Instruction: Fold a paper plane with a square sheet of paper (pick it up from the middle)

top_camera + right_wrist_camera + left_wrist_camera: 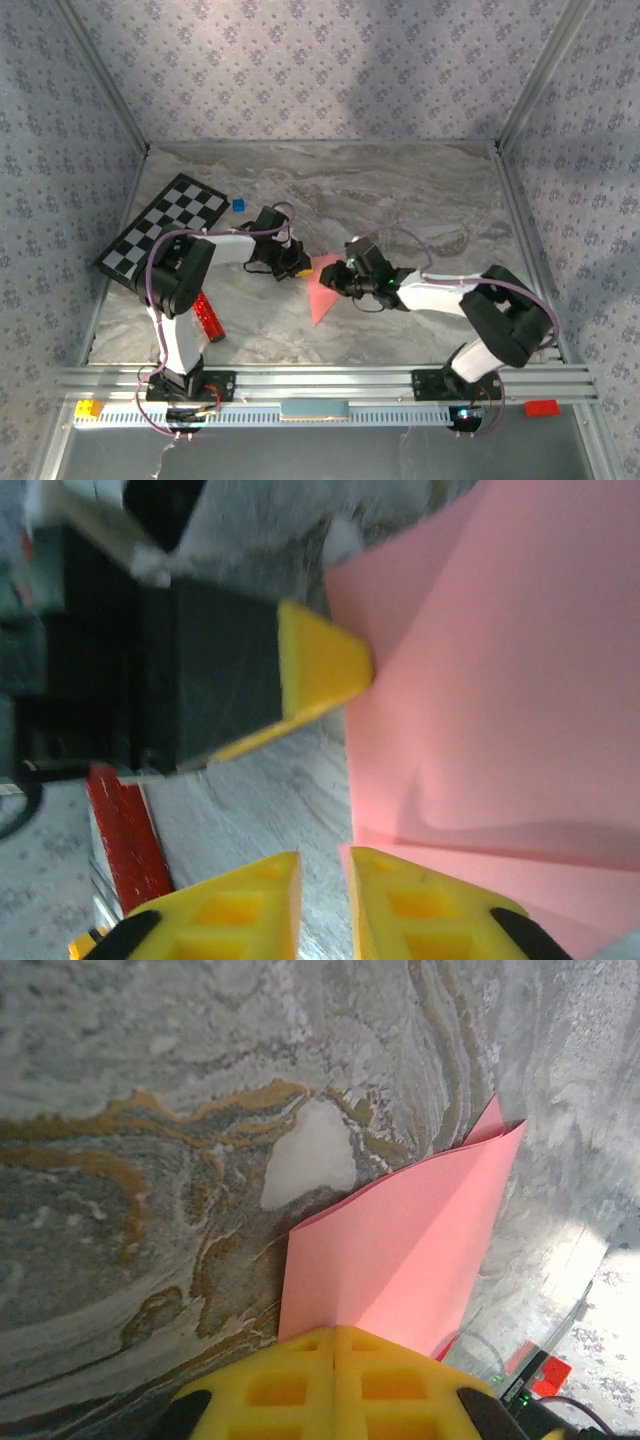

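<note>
Left pincer [335,1350]: pressed together on the paper [410,1250]. I see its two yellow fingers meet flush at a fold, and the pink sheet rises out from between them.
Right pincer [322,870]: fingers slightly spread, with a narrow strip of bench [400,190] showing in the gap. The paper's edge runs along that gap and one finger sits in front of the sheet. I cannot tell whether it touches.
Paper: pink, unmarked and folded, with a soft crease across it and two layers showing at one corner. It sits well to the right of the board [165,225], out toward mid-bench. From above I read it as a triangle with its sharp tip pointing at the arm bases.
Pincers' place: both are right of the board and face each other across the paper. The left one is nearer the board.
Board: black-and-white checker, lying flat and turned at an angle.
Cube [238,204]: small and blue, just beside the board's far right corner.
Bar [208,315]: red and glittery, on the near side of the board and apart from it.
</note>
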{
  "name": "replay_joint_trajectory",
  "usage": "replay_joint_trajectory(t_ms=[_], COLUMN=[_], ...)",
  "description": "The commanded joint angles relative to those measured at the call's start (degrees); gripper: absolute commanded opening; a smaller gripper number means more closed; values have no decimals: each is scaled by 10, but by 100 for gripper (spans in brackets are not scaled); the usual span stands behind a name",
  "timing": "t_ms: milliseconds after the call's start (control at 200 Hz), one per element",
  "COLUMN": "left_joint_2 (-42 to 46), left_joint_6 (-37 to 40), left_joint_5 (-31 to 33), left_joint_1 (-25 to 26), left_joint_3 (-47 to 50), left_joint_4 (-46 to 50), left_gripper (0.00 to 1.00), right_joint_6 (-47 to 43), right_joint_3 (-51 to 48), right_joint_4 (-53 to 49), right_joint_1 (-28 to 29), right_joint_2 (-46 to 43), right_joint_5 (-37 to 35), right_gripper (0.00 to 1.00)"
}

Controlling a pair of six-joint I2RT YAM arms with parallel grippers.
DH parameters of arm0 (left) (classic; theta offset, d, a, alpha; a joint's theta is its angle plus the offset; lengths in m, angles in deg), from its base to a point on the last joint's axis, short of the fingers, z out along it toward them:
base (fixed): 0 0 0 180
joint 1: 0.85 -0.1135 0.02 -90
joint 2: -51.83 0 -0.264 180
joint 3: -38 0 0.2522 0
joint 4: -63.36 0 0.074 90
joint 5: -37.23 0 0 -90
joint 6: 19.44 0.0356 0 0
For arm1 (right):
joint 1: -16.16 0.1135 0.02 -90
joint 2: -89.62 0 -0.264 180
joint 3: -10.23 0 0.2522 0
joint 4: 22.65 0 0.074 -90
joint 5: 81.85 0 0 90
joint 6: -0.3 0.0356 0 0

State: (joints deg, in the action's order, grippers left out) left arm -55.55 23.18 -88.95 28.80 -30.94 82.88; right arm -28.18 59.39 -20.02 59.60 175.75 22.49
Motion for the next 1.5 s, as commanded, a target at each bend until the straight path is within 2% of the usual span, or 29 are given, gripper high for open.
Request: replay_joint_trajectory(t_ms=[0,110,570,730,845,984,1114,1494], left_joint_2=[-9,-9,-21,-22,-19,-14,-12,-15], left_joint_6=[20,31,27,30,30,27,27,31], left_joint_5=[17,24,9,10,10,16,20,18], left_joint_1=[1,0,-10,-12,-14,-18,-17,-18], left_joint_3=[13,14,36,36,37,37,34,27], left_joint_4=[27,36,2,4,5,15,21,29], left_gripper=[1,1,0,0,0,0,0,0], right_joint_6=[-19,-21,11,19,21,56,113,135], right_joint_3=[-22,-20,-4,-15,-6,1,-30,-12], right_joint_4=[-65,-82,-130,-110,-105,-136,-103,-70], right_joint_1=[-28,-43,-52,-55,-63,-55,-38,-8], right_joint_2=[-22,-17,11,8,16,17,2,46], right_joint_5=[6,20,17,2,26,34,19,29], right_gripper=[27,31,33,33,33,32,32,30])
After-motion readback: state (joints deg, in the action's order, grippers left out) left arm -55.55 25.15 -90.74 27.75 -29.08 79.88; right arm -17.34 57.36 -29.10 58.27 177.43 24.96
